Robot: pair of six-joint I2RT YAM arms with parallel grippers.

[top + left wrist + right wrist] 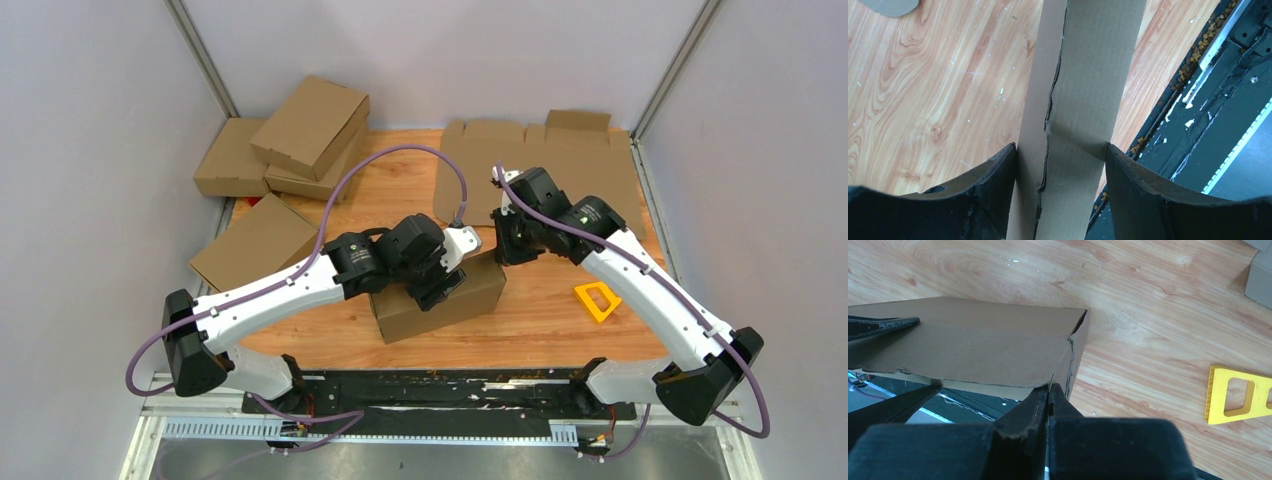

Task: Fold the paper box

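The paper box is a closed brown cardboard mailer in the middle of the wooden table, near the front edge. My left gripper reaches over it from the left and is shut across its thickness. In the left wrist view both black fingers press on opposite faces of the paper box, whose seam edge runs between them, and the left gripper spans it. My right gripper is shut, with a thin cardboard edge between its jaws. Its tips touch the near corner of the paper box.
Brown boxes lie stacked at the back left, with another just behind my left arm. A flat die-cut cardboard sheet lies at the back right. A yellow frame piece sits to the right. The black base rail runs along the front.
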